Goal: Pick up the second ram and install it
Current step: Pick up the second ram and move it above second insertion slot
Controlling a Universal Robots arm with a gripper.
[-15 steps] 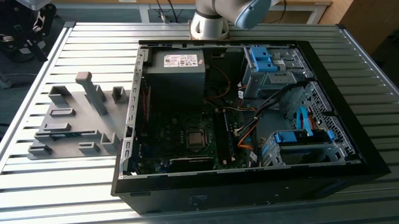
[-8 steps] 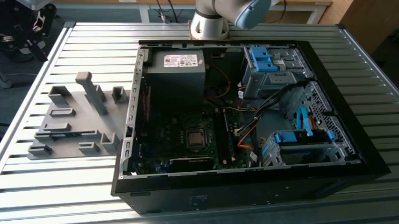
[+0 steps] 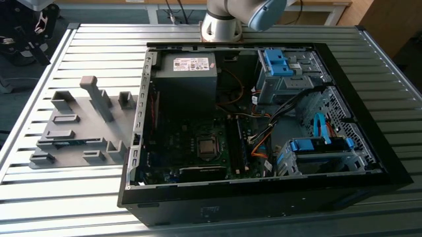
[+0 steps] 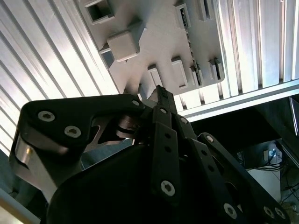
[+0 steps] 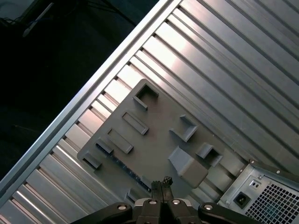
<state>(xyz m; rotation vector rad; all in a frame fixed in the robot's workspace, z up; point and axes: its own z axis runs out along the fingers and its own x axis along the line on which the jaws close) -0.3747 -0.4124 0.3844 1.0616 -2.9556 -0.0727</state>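
While the shut, empty jaws hover, the memory stick [image 5: 124,166] sits well below them, slotted in its grey holder [image 5: 154,135], likely for easy gripping.

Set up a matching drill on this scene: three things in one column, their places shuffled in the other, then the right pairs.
Things:
1. gripper
2. second ram
3. power supply

Places:
A. inside the open computer case
B. over the grey fixture plate
C. lying in a slot of the fixture plate

Pairs: 1-B, 2-C, 3-A
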